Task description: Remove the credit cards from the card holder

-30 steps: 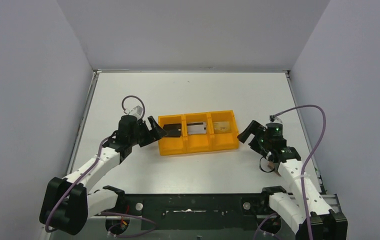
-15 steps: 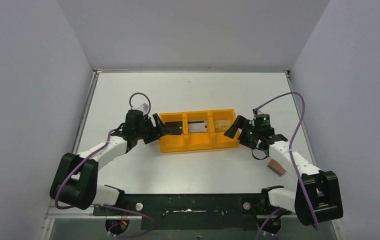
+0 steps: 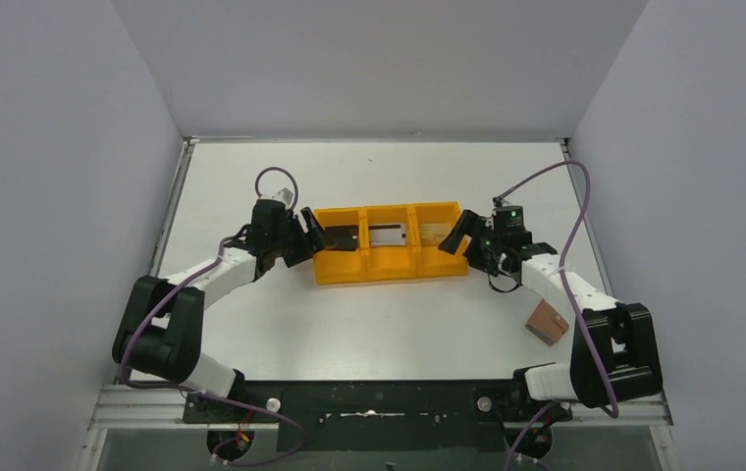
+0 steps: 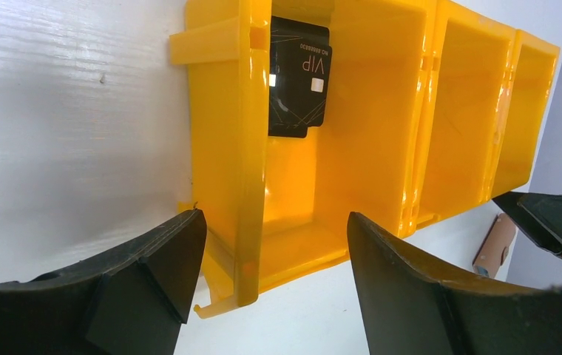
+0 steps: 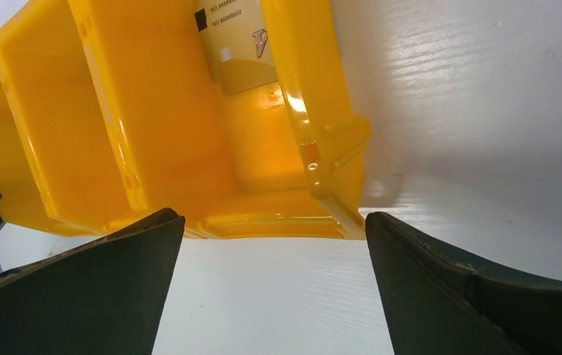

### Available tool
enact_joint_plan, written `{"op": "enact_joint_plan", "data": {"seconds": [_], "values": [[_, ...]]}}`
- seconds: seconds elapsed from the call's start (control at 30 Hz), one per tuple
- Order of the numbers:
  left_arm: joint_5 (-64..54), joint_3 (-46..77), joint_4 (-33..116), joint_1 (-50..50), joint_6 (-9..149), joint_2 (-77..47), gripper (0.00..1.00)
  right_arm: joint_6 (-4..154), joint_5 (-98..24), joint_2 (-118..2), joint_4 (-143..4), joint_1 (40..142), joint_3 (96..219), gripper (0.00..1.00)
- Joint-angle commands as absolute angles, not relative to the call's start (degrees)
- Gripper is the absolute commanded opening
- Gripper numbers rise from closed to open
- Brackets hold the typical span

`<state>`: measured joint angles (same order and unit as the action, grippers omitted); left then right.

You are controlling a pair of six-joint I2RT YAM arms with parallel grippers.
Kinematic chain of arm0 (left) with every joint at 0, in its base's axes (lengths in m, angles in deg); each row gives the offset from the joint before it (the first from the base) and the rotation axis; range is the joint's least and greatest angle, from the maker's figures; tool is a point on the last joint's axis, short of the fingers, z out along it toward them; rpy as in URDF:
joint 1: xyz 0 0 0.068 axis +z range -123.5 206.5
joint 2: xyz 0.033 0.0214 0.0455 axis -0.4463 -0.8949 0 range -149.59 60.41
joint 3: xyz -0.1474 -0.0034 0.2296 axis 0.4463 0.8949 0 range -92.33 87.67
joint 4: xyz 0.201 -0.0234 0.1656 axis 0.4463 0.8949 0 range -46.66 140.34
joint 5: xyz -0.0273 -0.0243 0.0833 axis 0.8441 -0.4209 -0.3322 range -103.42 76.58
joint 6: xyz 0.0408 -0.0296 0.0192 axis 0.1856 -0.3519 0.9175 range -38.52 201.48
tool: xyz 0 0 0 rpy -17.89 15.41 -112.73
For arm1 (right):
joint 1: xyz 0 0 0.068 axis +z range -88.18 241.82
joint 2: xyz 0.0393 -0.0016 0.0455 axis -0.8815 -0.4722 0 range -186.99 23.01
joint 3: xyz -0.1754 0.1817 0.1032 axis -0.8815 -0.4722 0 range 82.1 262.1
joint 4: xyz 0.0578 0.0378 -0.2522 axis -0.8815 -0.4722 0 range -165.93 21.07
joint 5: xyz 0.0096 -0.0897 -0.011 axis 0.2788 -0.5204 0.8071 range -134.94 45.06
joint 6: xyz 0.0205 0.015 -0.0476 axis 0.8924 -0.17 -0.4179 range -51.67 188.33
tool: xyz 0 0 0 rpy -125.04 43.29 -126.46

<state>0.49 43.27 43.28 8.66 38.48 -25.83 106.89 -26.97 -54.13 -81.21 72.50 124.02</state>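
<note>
Tabletop (image 3: 369, 324) is carrying everything. Across its middle the orange tray (image 3: 389, 267) is lying with its long axis running left to right, so one short end is facing each arm.

The left gripper (image 3: 312, 235) is hovering at the tray's left end with its jaws standing apart. In the left wrist view the left gripper (image 4: 274, 222) is straddling the near corner of that end wall, though I cannot tell whether either finger is touching the plastic. The right gripper (image 3: 459, 235) is mirroring it at the right end, jaws standing wide apart. In its own view the right gripper (image 5: 274, 218) is framing the tray's right end wall and holding nothing.

The card holder (image 3: 547, 322) is lying folded on the tabletop beside the right arm's lower link. It is well apart from the tray and sitting behind the right jaws, toward that arm's base.

The credit cards are no longer sitting in it, since each one is resting in a tray compartment:
- The black card (image 3: 346, 236) is lying in the left compartment, just ahead of the left jaws (image 4: 298, 78).
- The silvery card (image 3: 389, 235) is lying in the middle one.
- The gold-tan card (image 3: 434, 231) is lying in the right one, just ahead of the right jaws (image 5: 237, 44).

Judging by this, the removal itself is looking finished. Any coming move is turning on the tray lying lengthwise between the two open pairs of jaws.
</note>
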Motion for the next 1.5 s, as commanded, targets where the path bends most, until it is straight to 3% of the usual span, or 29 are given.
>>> {"op": "enact_joint_plan", "data": {"seconds": [0.0,0.23,0.43,0.53,0.6,0.93,1.2,1.47], "values": [[0.9,41.6,41.3,8.9,38.7,-25.2,0.69,106.5,-29.6,-53.9,-80.5,71.7,126.7,1.0],[0.0,42.5,42.5,9.3,39.4,-24.4,0.72,104.9,-38.3,-53.3,-87.4,71.2,128.1,0.98],[-4.7,43.5,45.3,9.6,40.7,-19.5,0.81,111.5,-62.9,-43.6,-102.0,71.1,129.2,0.98],[-8.5,44.5,47.4,10.0,40.8,-16.0,0.85,125.1,-80.1,-38.8,-113.3,70.4,128.2,0.98],[-11.4,45.3,49.4,10.3,40.8,-13.4,0.89,127.7,-83.0,-36.2,-115.5,68.2,125.6,0.98],[-12.3,49.7,51.6,12.6,40.9,-2.9,0.94,125.2,-74.4,-37.5,-107.3,43.8,115.3,0.97],[-12.0,49.3,54.5,13.2,41.9,-0.5,0.94,119.7,-63.8,-43.8,-100.1,41.3,112.7,0.99],[-12.1,48.9,56.2,13.6,43.2,-0.2,0.94,114.5,-52.3,-46.2,-92.7,41.9,109.2,0.8]]}}
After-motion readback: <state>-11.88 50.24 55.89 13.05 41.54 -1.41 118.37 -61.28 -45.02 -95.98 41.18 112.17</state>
